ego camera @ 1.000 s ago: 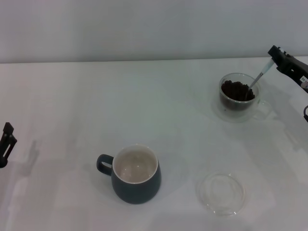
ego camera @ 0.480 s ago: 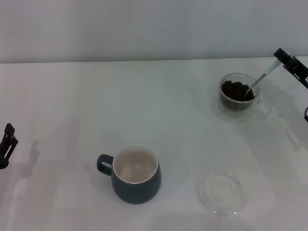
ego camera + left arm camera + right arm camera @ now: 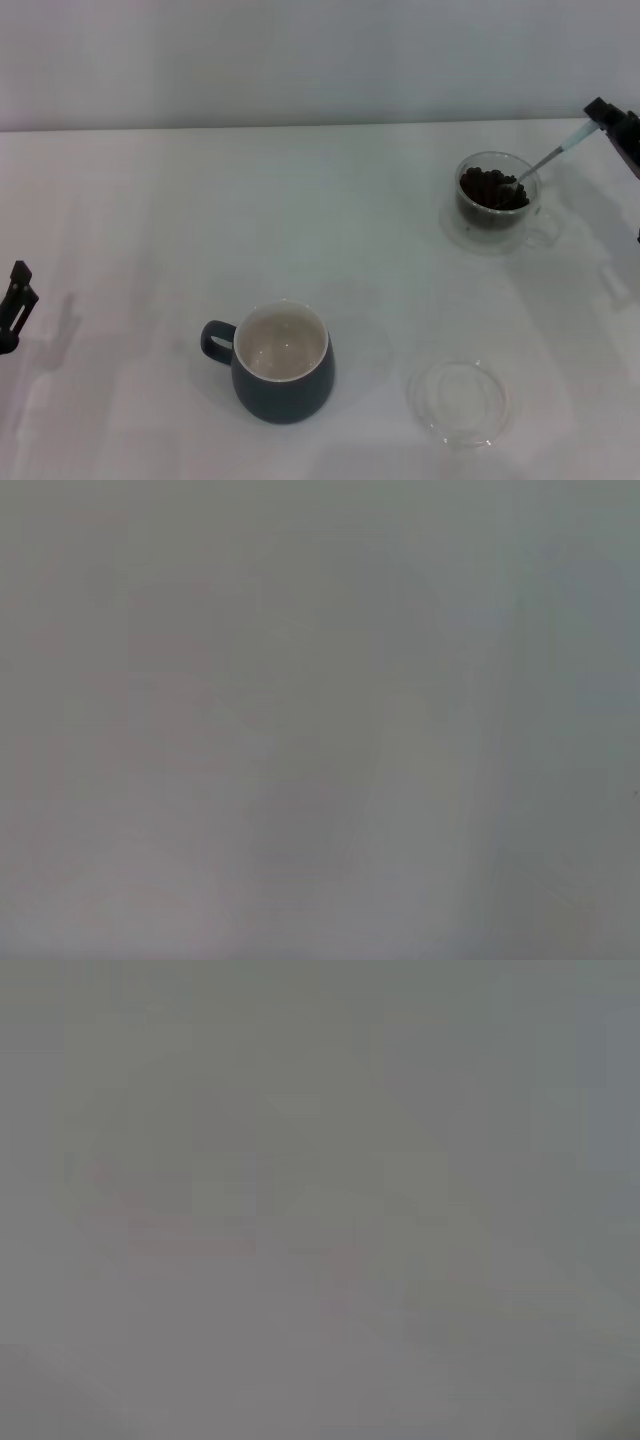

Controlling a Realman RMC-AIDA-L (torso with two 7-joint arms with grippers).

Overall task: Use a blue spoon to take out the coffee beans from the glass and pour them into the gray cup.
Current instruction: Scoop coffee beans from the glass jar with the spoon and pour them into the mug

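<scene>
The glass [image 3: 497, 203] stands at the far right of the white table, holding dark coffee beans [image 3: 490, 186]. The blue spoon [image 3: 548, 159] slants down into the glass, its bowl among the beans and its pale blue handle [image 3: 575, 140] up to the right. My right gripper [image 3: 602, 114] at the right edge is shut on that handle. The gray cup [image 3: 282, 362] with its cream inside stands near the front centre, handle to the left, with no beans seen in it. My left gripper [image 3: 14, 292] is parked at the left edge. Both wrist views show only grey blur.
A flat clear round dish [image 3: 460, 401] lies on the table [image 3: 320, 230] to the right of the gray cup, in front of the glass. A pale wall runs behind the table's far edge.
My right gripper has drawn back to the right with the spoon handle, so the spoon leans lower. The spoon's bowl stays in the beans. The left arm has hardly moved.
</scene>
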